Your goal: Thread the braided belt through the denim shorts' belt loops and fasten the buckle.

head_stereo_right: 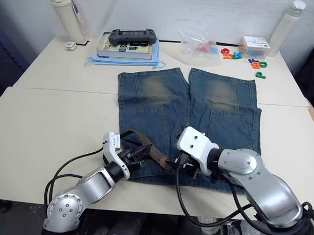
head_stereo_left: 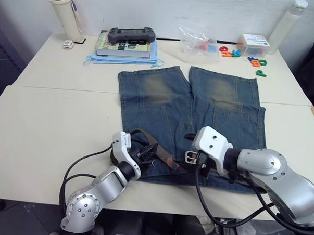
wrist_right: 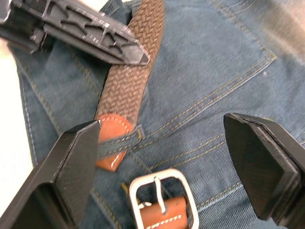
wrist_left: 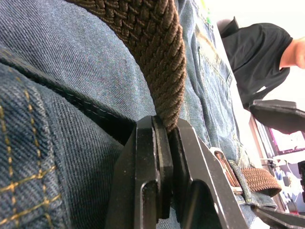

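The braided belt [wrist_right: 129, 76] lies along the waistband of the denim shorts [head_stereo_left: 220, 107], its tan tip under a belt loop [wrist_right: 119, 141] just beside the buckle [wrist_right: 159, 198]. The left gripper [wrist_left: 164, 157] pinches the belt; the right gripper [wrist_right: 162, 160] hangs spread wide over the buckle.

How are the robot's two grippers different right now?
The left gripper has its black fingers pinched shut on the brown braided belt, while the right gripper has its fingers spread wide open, gripping nothing. The left one clamps the woven strap; the right one hovers over the belt's tan leather tip and the silver metal buckle. Both sit low over the waist end of the blue denim shorts.
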